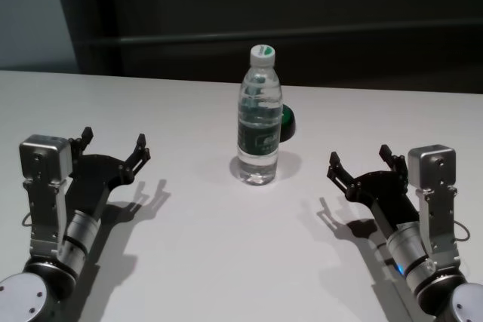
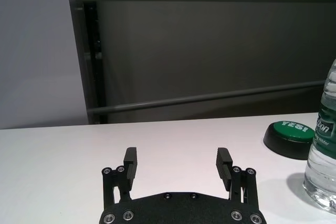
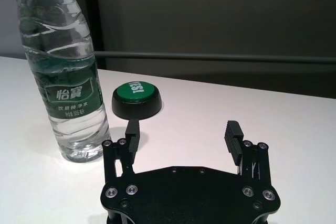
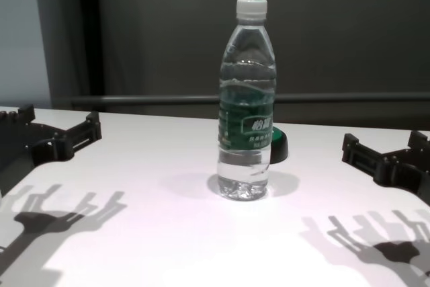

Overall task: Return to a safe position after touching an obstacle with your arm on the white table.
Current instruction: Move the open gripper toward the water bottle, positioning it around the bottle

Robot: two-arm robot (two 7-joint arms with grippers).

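My left gripper point(image 1: 115, 146) and right gripper point(image 1: 361, 162) hover low at my sides, fingers spread wide, holding nothing.

Bottle point(image 1: 259, 122) upright mid-table point(image 1: 204, 262), green button point(image 1: 287, 124) behind; flanks open.

Green button point(image 1: 287, 123) (behind bottle point(image 1: 259, 115)) mostly hidden.

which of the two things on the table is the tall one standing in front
The water bottle: tall, clear, white cap, upright on the white table. The green button is low, round and black-based, sitting just behind it. Both grippers are apart from them.
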